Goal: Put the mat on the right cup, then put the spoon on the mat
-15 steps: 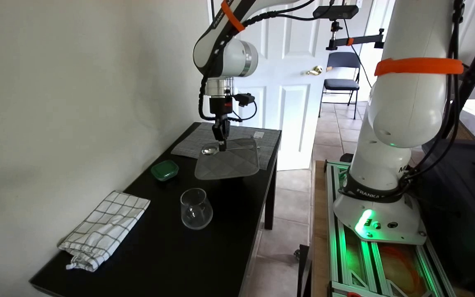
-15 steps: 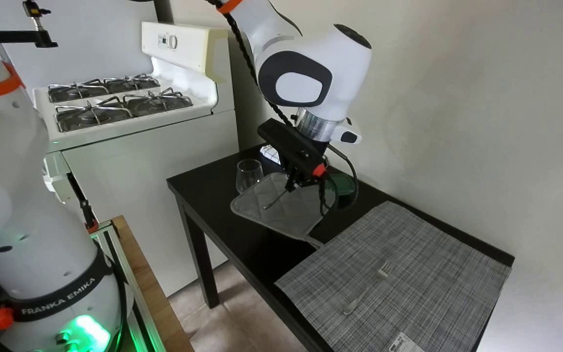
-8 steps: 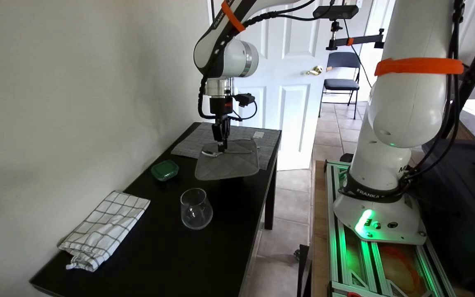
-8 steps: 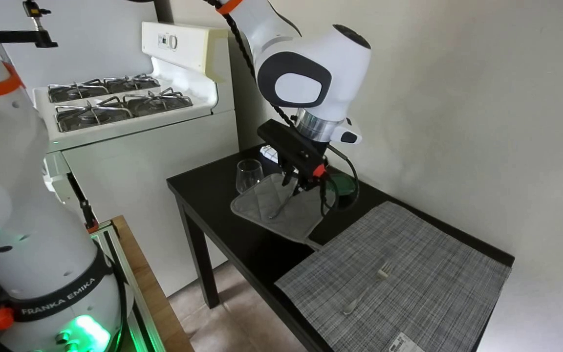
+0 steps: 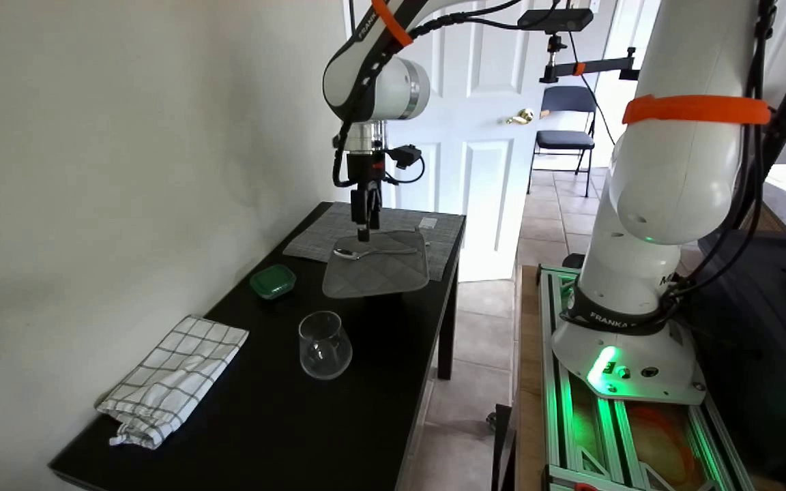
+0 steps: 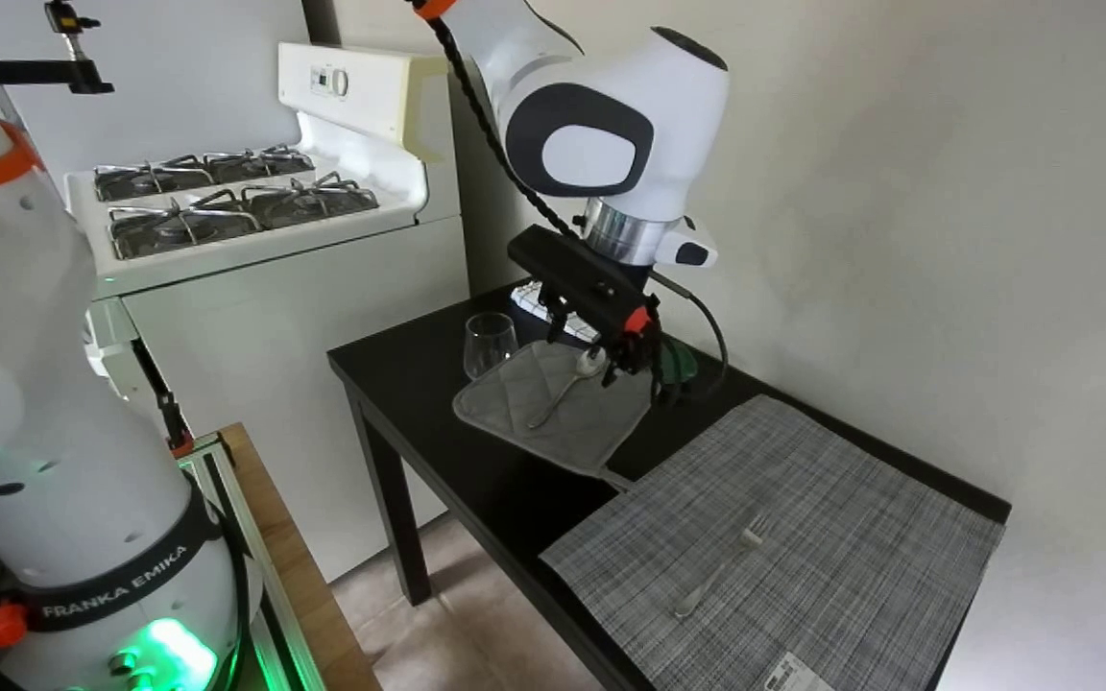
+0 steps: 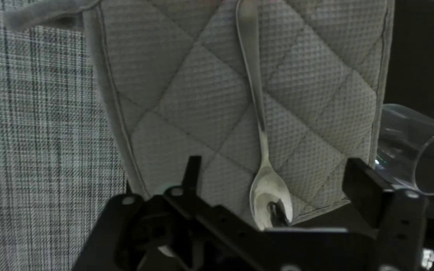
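One spoon (image 7: pixel 260 113) on one mat (image 7: pixel 209 98) — one glass (image 5: pixel 325 346)

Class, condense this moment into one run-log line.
slender silver metal spoon: lying on grey square fabric mat | black two-finger gripper: open, above spoon, holding nothing

Black bench (image 5: pixel 284 436), one long edge running along the wall (image 5: pixel 127 150). Folded white checkered cloth (image 5: pixel 176 378) near the wall-side corner of one short edge; green container (image 5: pixel 273 281) farther along the same long edge. Clear drinking glass (image 5: pixel 325 348) upright between the two long edges. Grey woven placemat (image 6: pixel 851 576) at the opposite short edge, bearing a fork (image 6: pixel 722 571) and a white printed label (image 6: pixel 796 675). Past the cloth's end of the bench, a white gas stove (image 6: pixel 294 307); past the other, a panelled door (image 5: pixel 490 157) and a chair (image 5: pixel 565 140).
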Controlling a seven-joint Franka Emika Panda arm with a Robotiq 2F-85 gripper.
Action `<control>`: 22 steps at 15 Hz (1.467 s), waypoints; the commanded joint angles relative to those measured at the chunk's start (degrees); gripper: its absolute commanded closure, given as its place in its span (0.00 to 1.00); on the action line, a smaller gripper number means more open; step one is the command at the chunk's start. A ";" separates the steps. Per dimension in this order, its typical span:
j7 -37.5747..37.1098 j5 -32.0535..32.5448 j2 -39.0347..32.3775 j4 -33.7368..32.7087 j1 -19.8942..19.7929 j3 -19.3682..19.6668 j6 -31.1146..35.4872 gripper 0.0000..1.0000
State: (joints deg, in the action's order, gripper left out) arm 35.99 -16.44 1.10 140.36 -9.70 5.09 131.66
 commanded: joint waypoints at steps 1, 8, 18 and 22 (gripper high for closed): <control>-3.41 8.43 6.97 2.07 0.84 1.05 0.87 0.00; -7.35 14.95 13.22 0.37 1.59 1.71 -0.68 0.00; -10.02 14.73 14.30 -2.47 3.90 2.16 -3.00 0.00; -10.40 14.70 14.53 -3.13 4.25 2.08 -3.96 0.00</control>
State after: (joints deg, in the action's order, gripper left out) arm 25.99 -2.23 15.60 137.30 -6.84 5.85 127.81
